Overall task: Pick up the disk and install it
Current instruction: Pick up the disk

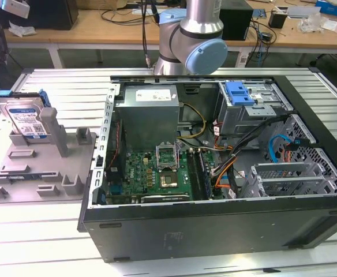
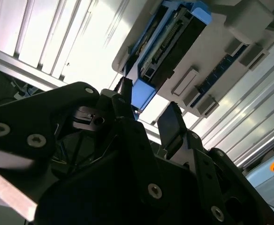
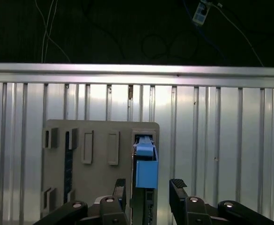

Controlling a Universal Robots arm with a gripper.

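Silver disk (image 1: 25, 115), blue frame, standing upright in grey fixture (image 1: 38, 173)

Exterior view evenly lit; second wrist view: table (image 2: 80, 37) glare, hand (image 2: 147, 95) perhaps backlit.

My arm (image 1: 196, 17) enters at the top centre of the exterior view as a silver tube, ending in a grey joint (image 1: 198, 53) whose pale blue cap faces the lower right of the frame. My gripper (image 3: 149, 190) is black, with bolted linkages behind it. Its two fingers (image 3: 120, 188) stand parted, with a clear gap between the tips. In the second wrist view the gripper (image 2: 147, 108) has the same spread, fingers (image 2: 172, 123) apart.
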